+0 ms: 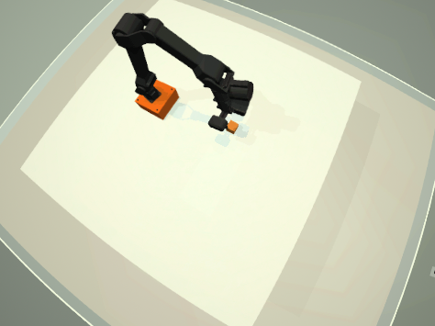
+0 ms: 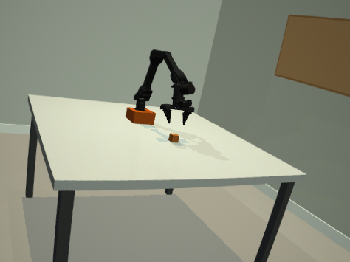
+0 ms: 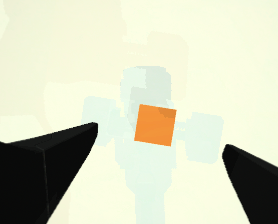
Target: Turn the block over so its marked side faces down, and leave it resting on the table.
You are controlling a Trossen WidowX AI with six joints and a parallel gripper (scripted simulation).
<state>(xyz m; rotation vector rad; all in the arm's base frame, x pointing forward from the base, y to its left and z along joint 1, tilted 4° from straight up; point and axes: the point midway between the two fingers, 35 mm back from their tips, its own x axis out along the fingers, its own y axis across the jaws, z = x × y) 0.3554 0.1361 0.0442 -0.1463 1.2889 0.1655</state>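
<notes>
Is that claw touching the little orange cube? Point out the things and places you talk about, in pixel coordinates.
Apart. The exterior view shows the open gripper [image 2: 177, 123] [image 3: 159, 139] above the orange cube [image 1: 232, 127] [image 2: 173, 138] [image 3: 155, 125], with bare tabletop showing between them.

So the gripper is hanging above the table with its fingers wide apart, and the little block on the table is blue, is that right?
Not quite: the block is orange, as the wrist view shows; the rest is right.
</notes>
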